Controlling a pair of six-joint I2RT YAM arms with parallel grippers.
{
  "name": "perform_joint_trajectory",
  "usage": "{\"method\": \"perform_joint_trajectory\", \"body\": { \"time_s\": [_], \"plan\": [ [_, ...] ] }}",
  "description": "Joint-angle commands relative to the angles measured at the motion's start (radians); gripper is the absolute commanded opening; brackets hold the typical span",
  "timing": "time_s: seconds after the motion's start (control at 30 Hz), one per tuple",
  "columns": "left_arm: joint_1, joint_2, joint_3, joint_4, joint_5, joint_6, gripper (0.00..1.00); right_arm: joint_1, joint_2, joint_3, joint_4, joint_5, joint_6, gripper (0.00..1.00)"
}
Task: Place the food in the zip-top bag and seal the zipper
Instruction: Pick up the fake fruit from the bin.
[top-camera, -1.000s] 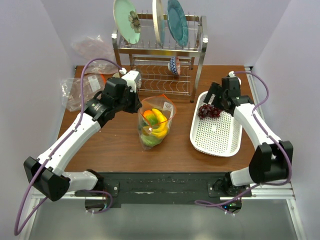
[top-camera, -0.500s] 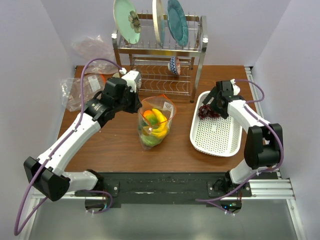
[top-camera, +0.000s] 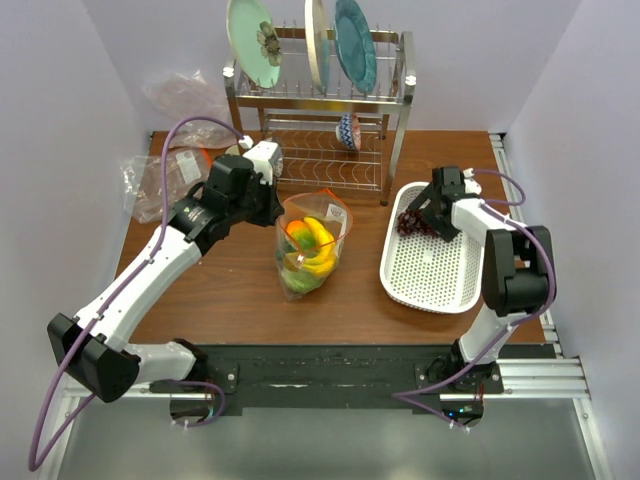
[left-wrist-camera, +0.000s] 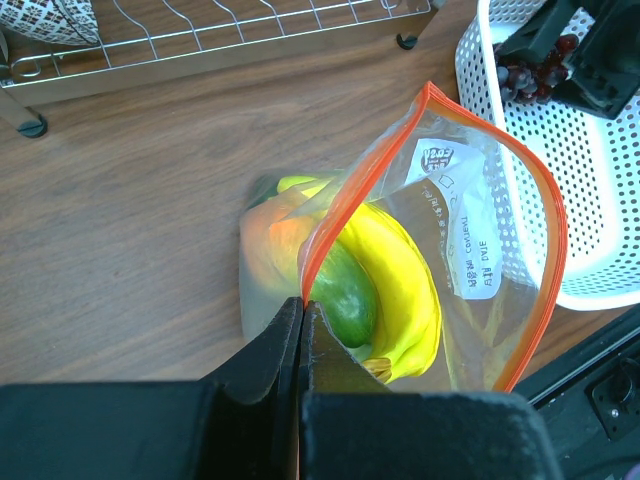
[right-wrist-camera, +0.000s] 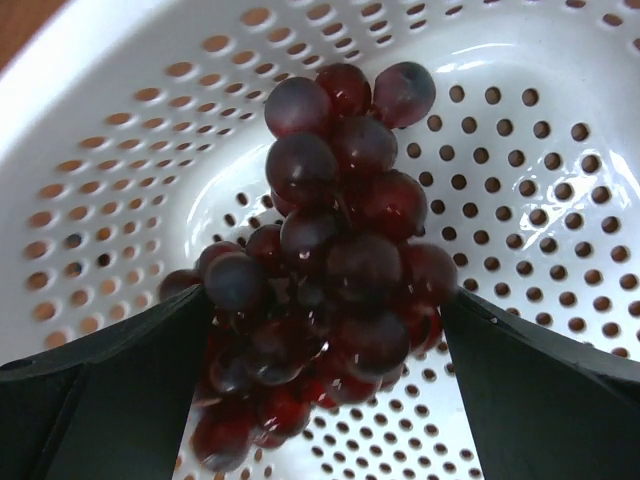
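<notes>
**Change of state.** Over the last second the right arm has folded its elbow in, and the right gripper (top-camera: 424, 214) has settled lower over the grapes (top-camera: 412, 224). The grapes lie in the corner of the white basket (top-camera: 432, 272) nearest the bag (top-camera: 312, 245). The left arm, the bag and its contents have not moved.

**Meaning for the task.** A banana (left-wrist-camera: 400, 275), a cucumber (left-wrist-camera: 342, 303) and an orange fruit (left-wrist-camera: 272, 240) are already inside the bag. The grapes are the only food seen outside it, off to the bag's right. The pick-up of the grapes is judged to be the step in hand. Sealing the zipper (left-wrist-camera: 553, 215) has not begun.

**Top view.** It shows the layout: the bag stands upright at mid-desk (top-camera: 220, 290), with the basket apart from it. The jaw gap of either gripper cannot be read from this view.

**Right wrist view.** The right gripper (right-wrist-camera: 322, 300) is open. Its jaws stand one on each side of the bunch (right-wrist-camera: 335, 190), close against the outer grapes, and have not yet clamped them.

**Left wrist view.** The left gripper (left-wrist-camera: 302, 306) is closed on the near rim of the bag, pinching the orange-red strip. The mouth is held open toward the basket. The far rim bows outward, leaving a wide opening.
</notes>
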Motion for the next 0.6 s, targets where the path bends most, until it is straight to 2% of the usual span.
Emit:
{"method": "perform_joint_trajectory", "body": {
  "time_s": [0.0,0.03,0.13,0.23,0.27,0.33,0.37,0.43,0.47,0.57],
  "plan": [
    [0.006,-0.021,0.008,0.037,-0.003,-0.008,0.0,0.0,0.042,0.019,0.054,0.048,0.034,0.99],
    [0.004,-0.023,0.008,0.037,-0.003,-0.008,0.0,-0.002,0.06,0.019,0.054,0.049,0.034,0.99],
    [0.004,-0.021,0.008,0.035,-0.002,-0.008,0.0,-0.002,0.074,0.022,0.064,0.065,0.03,0.9],
    [0.004,-0.026,0.009,0.032,-0.005,-0.008,0.0,-0.002,0.048,0.001,0.083,0.082,0.018,0.72],
    [0.004,-0.026,0.009,0.031,-0.008,-0.008,0.0,-0.002,0.023,-0.008,0.099,0.083,0.009,0.59],
    [0.004,-0.029,0.009,0.029,-0.013,-0.008,0.0,-0.002,-0.006,-0.022,0.11,0.086,-0.008,0.47],
    [0.004,-0.027,0.009,0.031,-0.013,-0.008,0.0,-0.002,-0.027,-0.024,0.116,0.082,-0.022,0.34],
    [0.004,-0.027,0.008,0.032,-0.013,-0.009,0.0,-0.002,-0.044,-0.019,0.11,0.066,-0.053,0.21],
    [0.006,-0.027,0.008,0.032,-0.01,-0.011,0.0,-0.002,-0.064,-0.018,0.106,0.062,-0.07,0.17],
    [0.004,-0.026,0.006,0.035,-0.006,-0.014,0.0,-0.002,-0.099,-0.025,0.109,0.027,-0.096,0.13]
  ]
}}
